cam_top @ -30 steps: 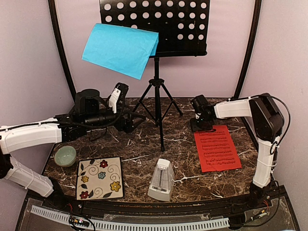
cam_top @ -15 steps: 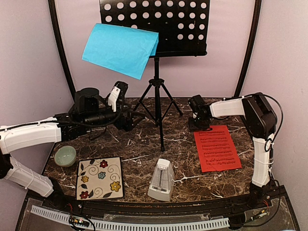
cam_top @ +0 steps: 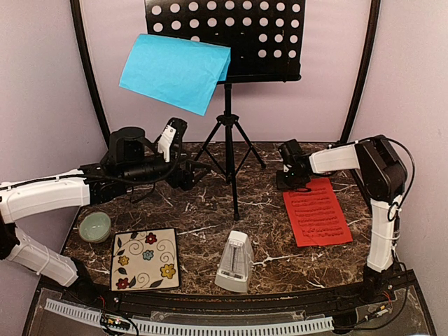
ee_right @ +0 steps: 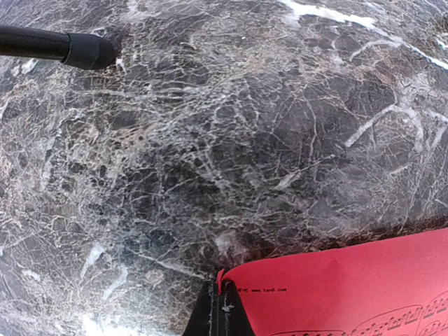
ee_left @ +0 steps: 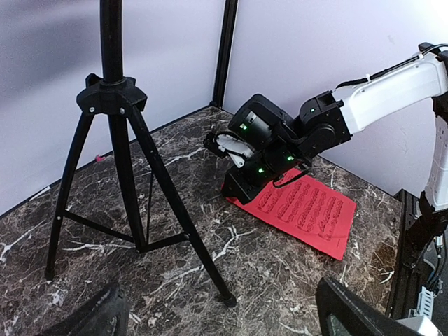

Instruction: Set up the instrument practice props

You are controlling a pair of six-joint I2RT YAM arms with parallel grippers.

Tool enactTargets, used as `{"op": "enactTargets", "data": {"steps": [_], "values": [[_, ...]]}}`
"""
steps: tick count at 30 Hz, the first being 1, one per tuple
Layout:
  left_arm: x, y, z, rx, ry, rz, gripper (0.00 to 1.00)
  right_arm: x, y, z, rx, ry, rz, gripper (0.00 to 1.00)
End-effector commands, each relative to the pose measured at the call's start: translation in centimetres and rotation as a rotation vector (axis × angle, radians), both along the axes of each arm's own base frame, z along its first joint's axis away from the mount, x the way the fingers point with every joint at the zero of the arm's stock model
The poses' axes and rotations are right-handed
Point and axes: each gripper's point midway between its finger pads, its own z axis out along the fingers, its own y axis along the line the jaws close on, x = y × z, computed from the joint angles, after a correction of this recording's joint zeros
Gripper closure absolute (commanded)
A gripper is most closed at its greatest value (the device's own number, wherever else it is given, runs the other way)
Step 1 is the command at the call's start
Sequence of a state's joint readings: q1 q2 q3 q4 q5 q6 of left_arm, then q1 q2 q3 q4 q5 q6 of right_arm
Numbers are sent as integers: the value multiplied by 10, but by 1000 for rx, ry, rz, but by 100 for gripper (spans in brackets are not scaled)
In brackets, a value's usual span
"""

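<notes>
The black tripod music stand (cam_top: pixel 227 136) rises at the back middle of the table, and a blue music sheet (cam_top: pixel 175 70) hangs off the left side of its perforated desk (cam_top: pixel 245 31). On the marble at the right lies a red music sheet (cam_top: pixel 316 211). My right gripper (cam_top: pixel 290 183) is shut on its far left corner, and the right wrist view shows that corner of the red sheet (ee_right: pixel 350 294) curled up between the closed jaws of the right gripper (ee_right: pixel 222 308). My left gripper (cam_top: pixel 187 178) is open and empty beside the stand's left leg. A white metronome (cam_top: pixel 234 262) stands near the front.
A pale green bowl (cam_top: pixel 94 226) and a flower-patterned tile (cam_top: pixel 145 257) sit at the front left. From the left wrist, the tripod legs (ee_left: pixel 140 210) spread just ahead of the left gripper (ee_left: pixel 224 318). Curved black frame bars (cam_top: pixel 87 70) flank the back walls.
The right gripper has closed on the red sheet's corner, and the sheet has shifted slightly. The left arm has barely moved.
</notes>
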State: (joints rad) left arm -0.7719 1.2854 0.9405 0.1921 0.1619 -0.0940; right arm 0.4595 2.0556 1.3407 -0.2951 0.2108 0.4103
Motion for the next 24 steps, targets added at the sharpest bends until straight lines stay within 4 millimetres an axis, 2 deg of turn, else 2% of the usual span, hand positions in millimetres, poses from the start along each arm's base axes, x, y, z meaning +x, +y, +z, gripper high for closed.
{"op": "enactTargets", "data": {"steps": [1, 6, 11, 16, 24], "values": [[-4, -10, 18, -55, -19, -59, 5, -21, -10, -7, 7, 63, -16, 100], [-5, -16, 18, -91, -9, -76, 5, -18, 2, 43, 145, -61, -19, 100], [-6, -27, 22, -65, -51, -15, 13, -28, 9, 110, 309, -230, -30, 100], [-15, -36, 36, -118, -78, 12, 14, -51, 10, 171, 435, -402, -65, 100], [-39, -80, 25, -104, -98, -82, 12, -102, 30, 250, 599, -645, -61, 100]]}}
